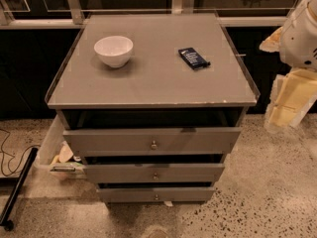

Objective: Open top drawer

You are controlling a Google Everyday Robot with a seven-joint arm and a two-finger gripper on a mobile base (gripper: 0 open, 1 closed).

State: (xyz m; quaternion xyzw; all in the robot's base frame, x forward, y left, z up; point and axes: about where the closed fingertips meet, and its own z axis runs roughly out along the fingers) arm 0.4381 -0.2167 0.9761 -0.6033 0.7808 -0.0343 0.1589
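Top drawer [148,140] partly pulled out, dark interior showing; task seemingly near done. Gripper [291,99] hangs right of the cabinet [153,86], apart from the knob [154,145]; gripper open.

My gripper [288,103], pale yellowish plastic below a glossy white shell, hangs right of the cabinet top [148,81], which is smooth with a dull sheen and chipped along its front edge. The top drawer [109,142] is matt grey, its knob [154,145] shiny metal. The white bowl [113,50] is glossy, the floor [267,187] speckled stone.
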